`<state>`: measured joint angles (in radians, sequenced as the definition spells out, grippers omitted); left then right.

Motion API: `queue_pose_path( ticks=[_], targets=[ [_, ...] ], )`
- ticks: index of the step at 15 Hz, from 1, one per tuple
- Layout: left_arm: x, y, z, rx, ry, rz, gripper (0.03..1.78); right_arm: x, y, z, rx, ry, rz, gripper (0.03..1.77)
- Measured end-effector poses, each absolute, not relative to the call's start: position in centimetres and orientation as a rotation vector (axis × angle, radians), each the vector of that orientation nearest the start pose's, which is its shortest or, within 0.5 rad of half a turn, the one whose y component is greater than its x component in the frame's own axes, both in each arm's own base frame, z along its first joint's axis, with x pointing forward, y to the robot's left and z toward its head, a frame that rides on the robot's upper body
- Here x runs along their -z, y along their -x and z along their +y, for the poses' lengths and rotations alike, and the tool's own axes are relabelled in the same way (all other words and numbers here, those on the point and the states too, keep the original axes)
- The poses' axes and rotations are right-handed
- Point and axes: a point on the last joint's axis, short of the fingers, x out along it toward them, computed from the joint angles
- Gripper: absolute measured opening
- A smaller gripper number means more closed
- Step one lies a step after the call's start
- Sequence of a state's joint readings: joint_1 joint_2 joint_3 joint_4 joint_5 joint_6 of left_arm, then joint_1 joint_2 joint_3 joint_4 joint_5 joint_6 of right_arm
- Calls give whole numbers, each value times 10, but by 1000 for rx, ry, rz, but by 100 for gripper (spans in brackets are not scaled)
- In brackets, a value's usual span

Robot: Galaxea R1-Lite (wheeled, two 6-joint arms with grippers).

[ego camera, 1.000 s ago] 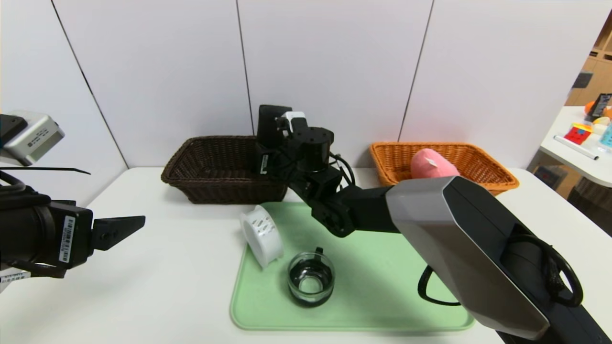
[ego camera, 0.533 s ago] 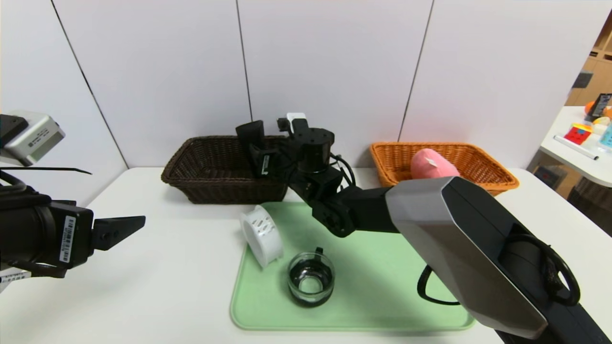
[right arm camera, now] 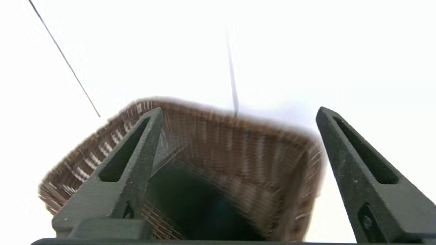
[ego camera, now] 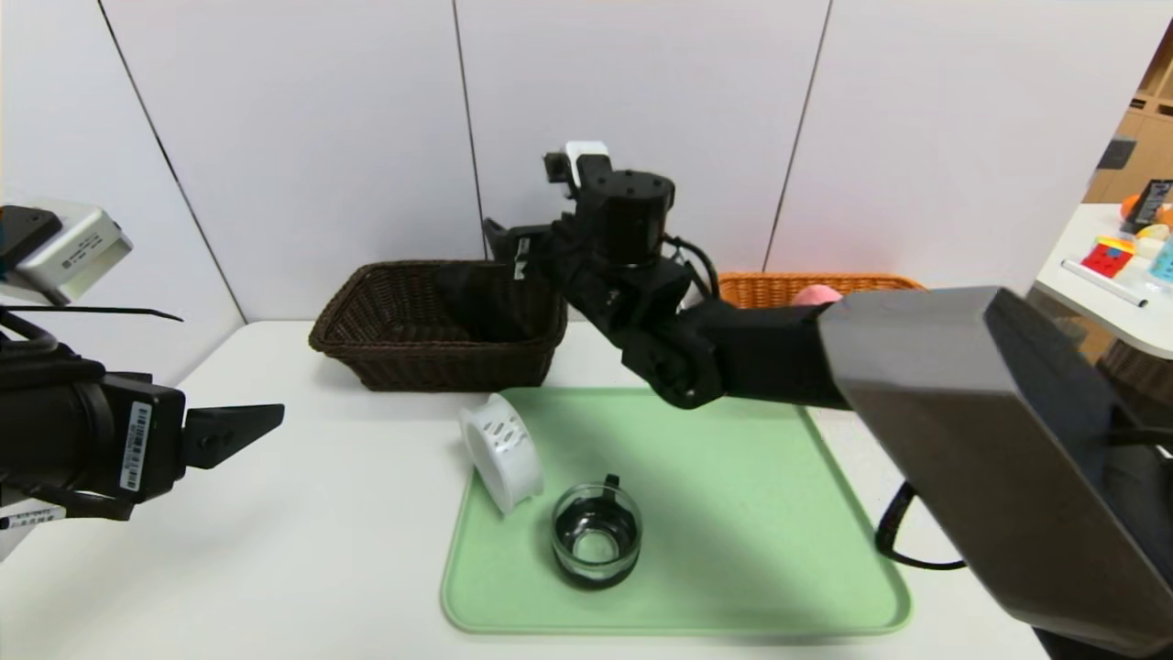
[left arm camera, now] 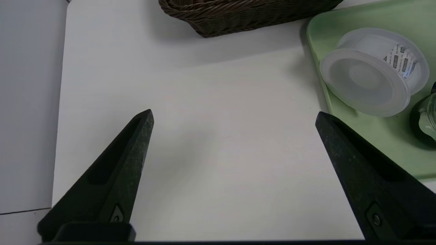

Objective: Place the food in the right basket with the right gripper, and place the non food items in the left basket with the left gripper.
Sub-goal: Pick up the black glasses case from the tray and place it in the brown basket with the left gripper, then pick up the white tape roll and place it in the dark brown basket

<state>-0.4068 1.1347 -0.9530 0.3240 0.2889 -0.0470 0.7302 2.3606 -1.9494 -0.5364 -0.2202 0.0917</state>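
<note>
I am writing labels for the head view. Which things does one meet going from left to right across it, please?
left gripper → dark brown basket → white spool → glass cup → orange basket, mostly hidden behind the right arm. The right gripper overlaps the dark basket, and the green tray spans several things, so both are left out.

Your right gripper has let go of the black case and risen. The case now lies in the dark basket.

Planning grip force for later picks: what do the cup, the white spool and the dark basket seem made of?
Cup: clear glass by its shine, with a black handle, likely plastic.
White spool: translucent matte plastic, probably.
Dark basket: woven wicker, its weave visible.
</note>
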Motion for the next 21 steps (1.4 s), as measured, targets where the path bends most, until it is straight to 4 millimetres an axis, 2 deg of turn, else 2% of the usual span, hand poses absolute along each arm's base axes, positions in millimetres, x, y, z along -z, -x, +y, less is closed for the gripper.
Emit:
queue_pose_path(
  ticks=[3, 5, 8, 11, 14, 18, 19, 21],
  targets=[
    [-268, -146, -61, 135, -131, 454, 169, -281, -351, 304, -455, -120, -33, 162],
    [-269, -153, -71, 169, -134, 442, 169, -313, -330, 272, -387, -94, 52, 164],
    [-270, -161, -86, 217, -143, 450, 169, -336, -314, 210, -257, -38, 202, 166],
    [-273, -171, -107, 277, -144, 462, 169, -330, -301, 159, -141, 17, 346, 168],
    [-289, -180, -135, 288, -86, 481, 169, -316, -290, 125, -62, 31, 417, 169],
    [-323, -191, -173, 263, 98, 576, 169, -293, -274, 92, 17, 42, 503, 169],
    [-327, -193, -182, 252, 147, 631, 169, -290, -270, 87, 27, 43, 514, 169],
    [-317, -197, -198, 201, 201, 764, 169, -285, -263, 83, 37, 27, 533, 169]
  ],
)
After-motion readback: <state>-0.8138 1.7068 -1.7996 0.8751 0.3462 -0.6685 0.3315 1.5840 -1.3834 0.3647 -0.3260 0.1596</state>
